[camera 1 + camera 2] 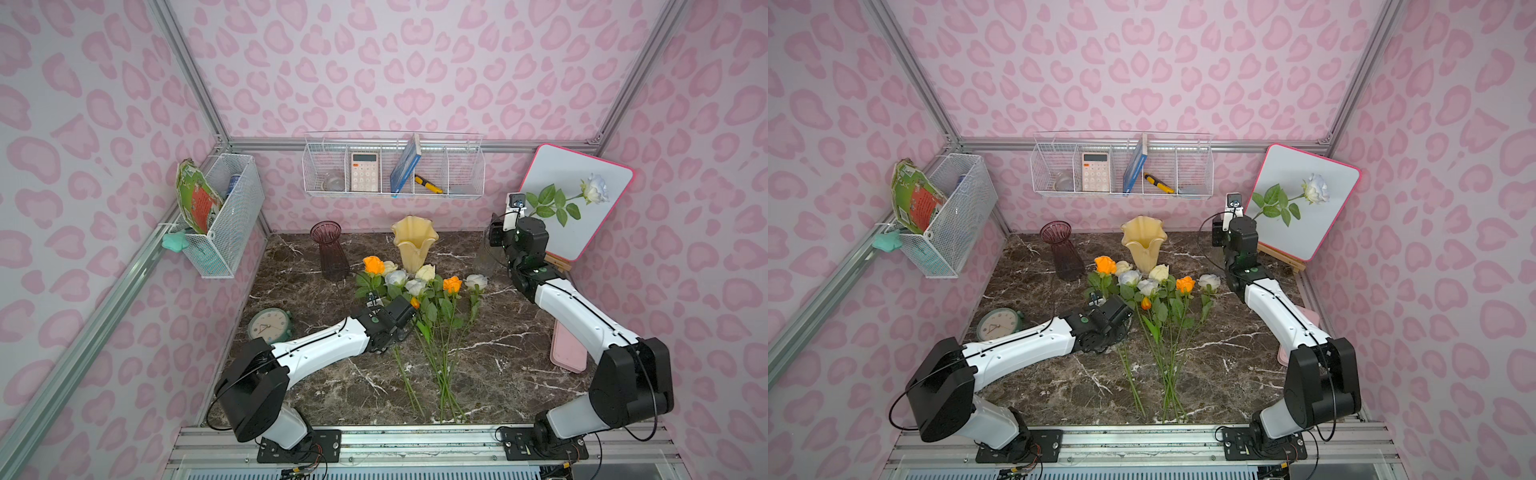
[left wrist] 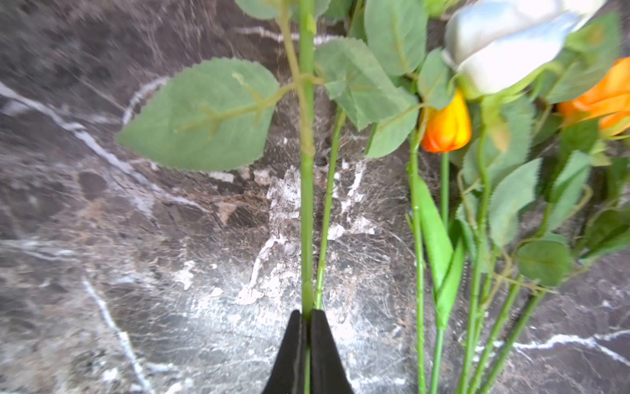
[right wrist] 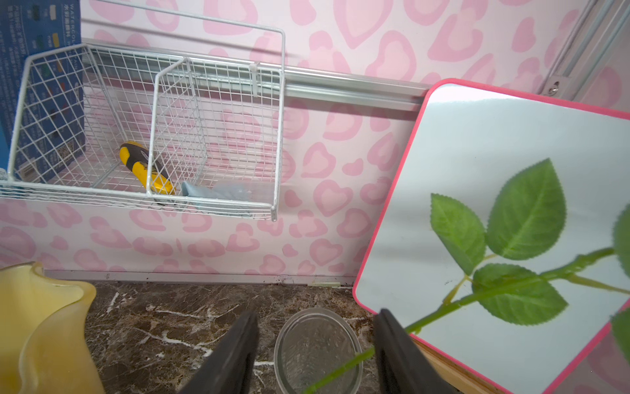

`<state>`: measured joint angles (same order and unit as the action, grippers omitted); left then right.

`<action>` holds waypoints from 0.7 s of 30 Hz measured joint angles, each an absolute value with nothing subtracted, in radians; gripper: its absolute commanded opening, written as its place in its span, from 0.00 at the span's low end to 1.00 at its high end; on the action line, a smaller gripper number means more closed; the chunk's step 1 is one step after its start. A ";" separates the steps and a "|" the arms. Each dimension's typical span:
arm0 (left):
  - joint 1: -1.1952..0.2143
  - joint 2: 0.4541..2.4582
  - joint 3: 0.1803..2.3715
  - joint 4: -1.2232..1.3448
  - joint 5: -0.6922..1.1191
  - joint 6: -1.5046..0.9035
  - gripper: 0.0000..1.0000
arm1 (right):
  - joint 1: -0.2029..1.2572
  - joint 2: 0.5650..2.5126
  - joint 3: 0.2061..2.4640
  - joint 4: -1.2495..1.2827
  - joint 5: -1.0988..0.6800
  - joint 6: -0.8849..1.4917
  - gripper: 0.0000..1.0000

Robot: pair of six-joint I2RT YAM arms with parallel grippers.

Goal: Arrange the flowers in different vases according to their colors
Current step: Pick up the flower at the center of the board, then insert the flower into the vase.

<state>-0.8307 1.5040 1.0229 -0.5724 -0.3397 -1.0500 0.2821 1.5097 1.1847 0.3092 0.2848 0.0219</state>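
Pinching a green stem (image 2: 306, 204) low down, the left claw (image 2: 306, 312) is clamped on it. The stem's long axis runs straight ahead of the claw along the tabletop (image 1: 311, 374), bloom end toward the purple vase (image 1: 330, 249). The bloom is outside the wrist view; it is probably the orange rose (image 1: 374, 264). The left arm is nearer. The right claw (image 3: 317, 313) stands apart over the clear vase (image 3: 280, 344), where a white rose (image 1: 594, 189) leans.

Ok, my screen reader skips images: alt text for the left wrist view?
The left end effector is shut on a green stem, marble table beneath; beside it are an orange tulip bud and a bluish white rose.
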 measured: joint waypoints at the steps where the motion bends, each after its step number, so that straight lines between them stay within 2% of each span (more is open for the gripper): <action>1: -0.838 1.486 1.029 -0.587 -0.356 -1.040 0.00 | 0.282 1.510 1.185 0.308 0.285 0.022 0.58; 11: -0.950 1.274 1.130 -0.732 -0.591 -0.847 0.00 | 0.287 1.496 1.201 0.287 0.276 0.033 0.59; 17: -0.968 1.224 1.265 -0.735 -0.710 -0.614 0.00 | 0.299 1.484 1.213 0.267 0.255 0.048 0.59; 21: -0.971 1.215 1.282 -0.605 -0.752 -0.369 0.00 | 0.316 1.473 1.213 0.250 0.250 0.049 0.59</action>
